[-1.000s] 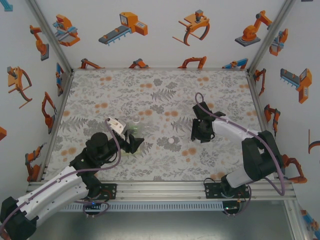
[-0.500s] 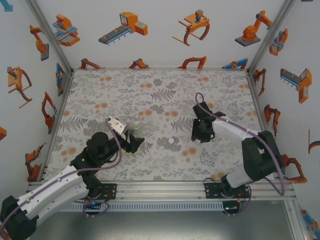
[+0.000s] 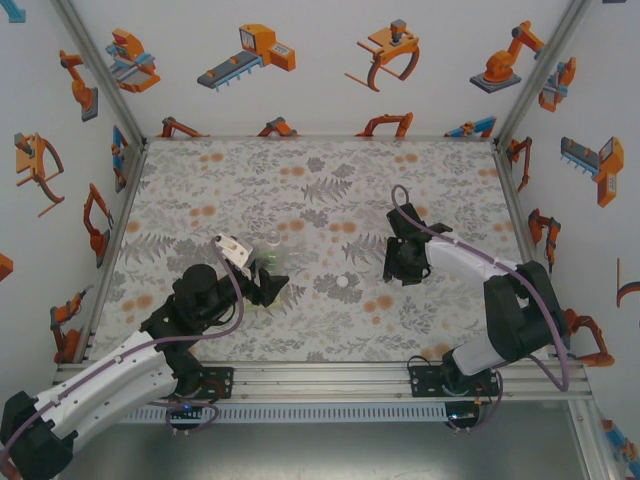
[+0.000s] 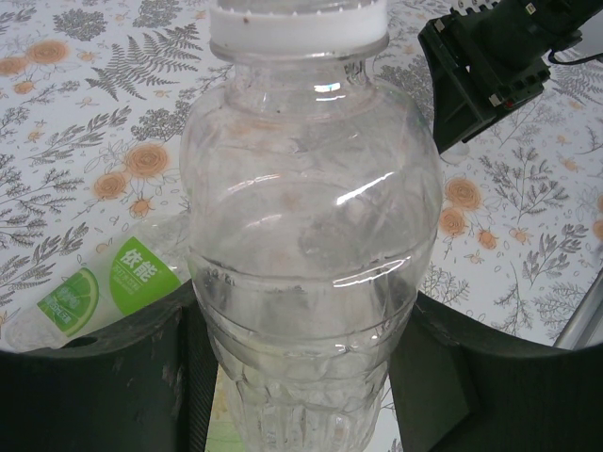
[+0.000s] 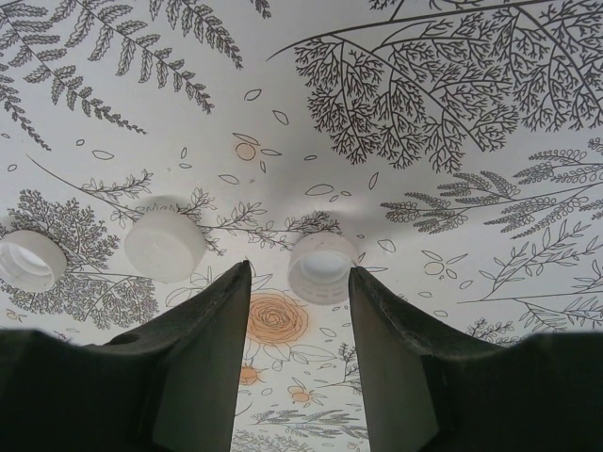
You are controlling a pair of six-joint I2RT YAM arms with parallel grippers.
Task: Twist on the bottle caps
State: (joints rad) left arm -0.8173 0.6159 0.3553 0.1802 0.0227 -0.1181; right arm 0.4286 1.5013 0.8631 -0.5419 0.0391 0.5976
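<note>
Item 1, left gripper (image 4: pixel 297 377): I see its two dark fingers (image 4: pixel 94 377) clamped on the lower body of a clear, unlabelled, ribbed plastic bottle (image 4: pixel 306 235), one finger on each side. The bottle stands upright. A white round plastic screw cap (image 4: pixel 297 24) sits on its neck; I cannot tell whether it is threaded home

Item 2, just behind one finger of that gripper: a second clear plastic bottle with a green lime-printed label (image 4: pixel 104 287), lying on its side on the table

Item 3, right gripper (image 5: pixel 297 282): I read the jaws as apart, held low over the table, with nothing clamped. A small white ridged cap (image 5: pixel 323 266), hollow side up, lies on the table between the fingertips, closer to one finger than the other. Beyond the outer side of the other finger lies a smooth-topped white cap (image 5: pixel 165 245), closed side up. Near that, at the picture's edge, is a third white cap (image 5: pixel 28 261), hollow side up

Item 4, table (image 5: pixel 424 113): covered with grey fern and orange flower print. From above, the left gripper and its bottle sit left of centre and the right gripper right of centre, well apart
</note>
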